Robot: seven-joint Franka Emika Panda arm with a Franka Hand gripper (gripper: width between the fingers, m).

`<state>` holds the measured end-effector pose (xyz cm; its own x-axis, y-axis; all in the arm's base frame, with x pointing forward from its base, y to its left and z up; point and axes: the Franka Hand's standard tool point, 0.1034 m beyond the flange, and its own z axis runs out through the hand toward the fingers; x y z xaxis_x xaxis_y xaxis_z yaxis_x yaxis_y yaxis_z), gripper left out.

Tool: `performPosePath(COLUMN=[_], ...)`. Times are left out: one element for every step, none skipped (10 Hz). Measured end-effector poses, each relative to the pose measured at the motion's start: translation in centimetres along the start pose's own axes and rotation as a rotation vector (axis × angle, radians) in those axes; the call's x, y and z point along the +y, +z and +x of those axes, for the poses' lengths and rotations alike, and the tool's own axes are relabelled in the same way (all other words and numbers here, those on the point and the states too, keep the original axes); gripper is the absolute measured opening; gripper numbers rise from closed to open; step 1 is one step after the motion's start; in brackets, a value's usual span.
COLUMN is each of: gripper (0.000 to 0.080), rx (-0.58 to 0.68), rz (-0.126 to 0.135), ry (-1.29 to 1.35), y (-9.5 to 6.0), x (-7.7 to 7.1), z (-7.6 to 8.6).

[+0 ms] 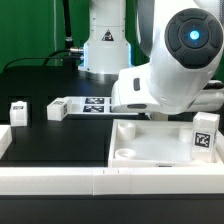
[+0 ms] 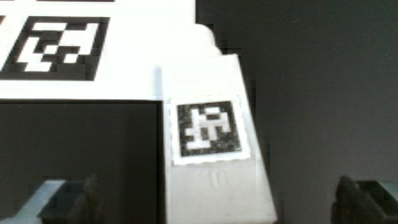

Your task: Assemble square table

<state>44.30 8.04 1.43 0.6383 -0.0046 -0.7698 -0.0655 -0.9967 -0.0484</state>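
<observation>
The white square tabletop (image 1: 150, 148), a tray with a raised rim, lies at the front on the exterior view's right, with a tag (image 1: 204, 136) standing at its right side. Two small white legs (image 1: 18, 111) (image 1: 57, 108) lie on the black table at the exterior view's left. In the wrist view another white leg (image 2: 210, 150) with a tag lies lengthwise between the fingers of my gripper (image 2: 210, 205). The gripper is open, and dark gaps separate each fingertip (image 2: 54, 203) from the leg. In the exterior view the arm's body (image 1: 170, 65) hides the gripper.
The marker board (image 1: 95, 103) (image 2: 71, 50) lies flat just beyond the leg under the gripper. A long low white rail (image 1: 100, 182) runs along the front edge. A white block (image 1: 4, 141) sits at the far left. The robot's base (image 1: 103, 45) stands at the back.
</observation>
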Motion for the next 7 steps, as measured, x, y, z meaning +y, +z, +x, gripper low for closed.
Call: performPosePath(gripper=[0.0649, 0.0649, 0.0649, 0.0649, 0.0649, 0.0529, 0.0391], rx=[0.003, 0.001, 0.003, 0.002, 0.001, 0.001, 0.001], rz=[0.0, -0.001, -0.001, -0.001, -0.001, -0.001, -0.001], ry=[0.003, 0.006, 0.007, 0.008, 0.008, 0.008, 0.008], y=[0.49, 0.9, 1.12, 1.25, 1.27, 1.27, 1.27], x=[0.13, 0.22, 0.29, 0.32, 0.32, 0.32, 0.33], z=[0.1, 0.09, 0.14, 0.12, 0.12, 0.12, 0.12])
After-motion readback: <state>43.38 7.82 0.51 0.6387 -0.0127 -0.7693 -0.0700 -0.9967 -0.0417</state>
